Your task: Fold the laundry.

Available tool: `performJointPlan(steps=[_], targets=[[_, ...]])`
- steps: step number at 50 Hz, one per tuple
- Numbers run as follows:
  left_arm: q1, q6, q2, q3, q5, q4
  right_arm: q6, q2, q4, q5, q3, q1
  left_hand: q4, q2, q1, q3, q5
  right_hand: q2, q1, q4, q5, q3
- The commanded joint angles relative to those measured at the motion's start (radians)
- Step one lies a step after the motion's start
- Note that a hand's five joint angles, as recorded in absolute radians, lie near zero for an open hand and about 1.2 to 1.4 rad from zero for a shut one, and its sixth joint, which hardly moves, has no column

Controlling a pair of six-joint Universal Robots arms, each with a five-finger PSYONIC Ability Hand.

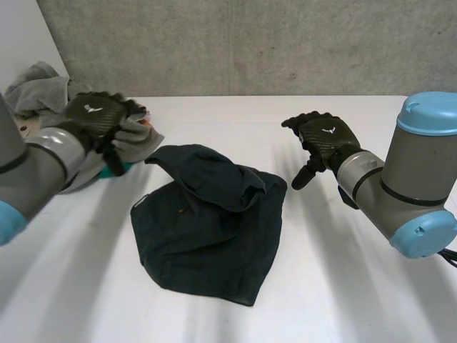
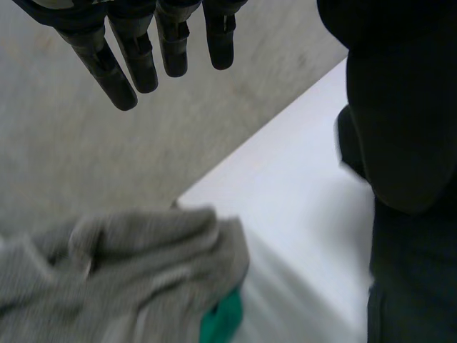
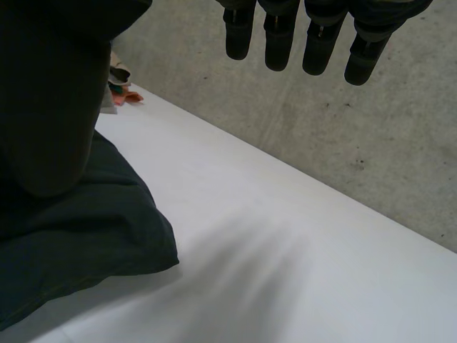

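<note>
Navy is the colour of the piece you are folding: the crumpled dark navy garment (image 1: 214,229) lies in the middle of the white tabletop (image 1: 343,286), roughly four-sided, with its far part bunched and flopped over the flatter body. It probably sits there because the centre is within reach of both arms. The fold looks unfinished to me, since that upper flap is rumpled rather than laid flat. At the far left corner you have a heap of soft grey cloth (image 1: 43,89) with a small green item (image 1: 118,169) tucked under its near edge. This looks like the stock of laundry waiting its turn, kept apart from the piece in hand. Your left hand (image 1: 96,114) hovers over that heap, palm down on a bent wrist. In its wrist view the fingers (image 2: 114,68) hang straight and spread with nothing between them, and the grey cloth lies below them, untouched. Your right hand (image 1: 325,139) hangs above bare tabletop just beside the garment's right edge, apart from it. Its forearm comes in from the near right and the palm is turned toward the cloth. Its fingers (image 3: 278,43) are loosely extended and empty, and the garment's rounded edge lies beneath the thumb side. With both hands free, you would want the flap's corners next.
</note>
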Motion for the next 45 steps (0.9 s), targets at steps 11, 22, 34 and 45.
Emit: performJointPlan(steps=[11,22,34,45], targets=[[0.078,-0.124,-0.360,0.096,0.242,-0.125,-0.065,0.021,0.005,0.001,0.014,0.022,0.397,0.391,0.398,0.390,0.380,-0.036,-0.065,-0.032,-0.041,-0.035],[0.013,-0.101,-0.440,0.122,0.156,-0.027,-0.082,0.004,0.000,-0.004,0.040,0.028,0.426,0.420,0.427,0.419,0.409,-0.036,-0.065,-0.032,-0.041,-0.035],[-0.027,-0.048,-0.334,0.272,0.077,0.051,-0.107,-0.066,-0.009,-0.001,0.060,0.027,1.189,1.183,1.190,1.182,1.172,-0.036,-0.065,-0.032,-0.041,-0.035],[-0.135,-0.242,-0.159,0.589,0.117,0.257,-0.104,-0.082,-0.011,0.014,0.028,-0.042,1.189,1.183,1.190,1.182,1.172,-0.036,-0.065,-0.032,-0.041,-0.035]])
